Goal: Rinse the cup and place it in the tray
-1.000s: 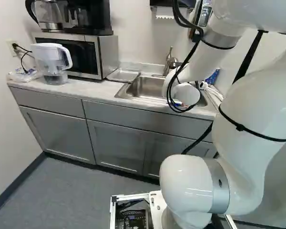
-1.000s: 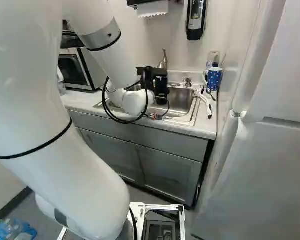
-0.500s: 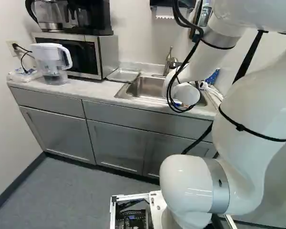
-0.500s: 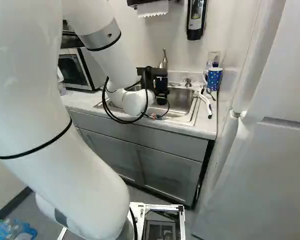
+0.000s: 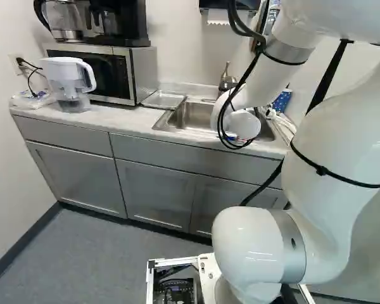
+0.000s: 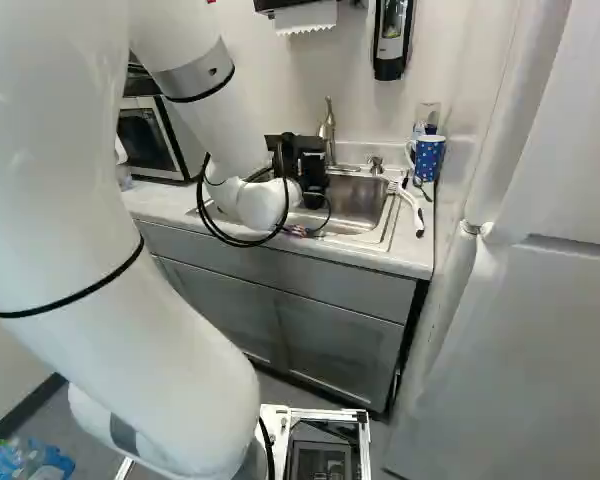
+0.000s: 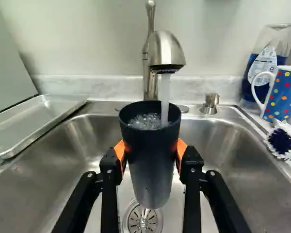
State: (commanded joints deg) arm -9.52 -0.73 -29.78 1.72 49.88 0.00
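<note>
The black two-finger gripper (image 6: 308, 168) is holding a dark tapered cup (image 7: 151, 160). Into it, clear water (image 7: 165, 99) runs from a silver metal faucet (image 7: 167, 48) at twelve o'clock. At ten o'clock lies a shallow metal tray (image 7: 36, 124).

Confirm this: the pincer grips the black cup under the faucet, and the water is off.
Not so: the water is on. The wrist view shows it running from the faucet into the black cup; the pincer does grip that cup under the faucet.
</note>
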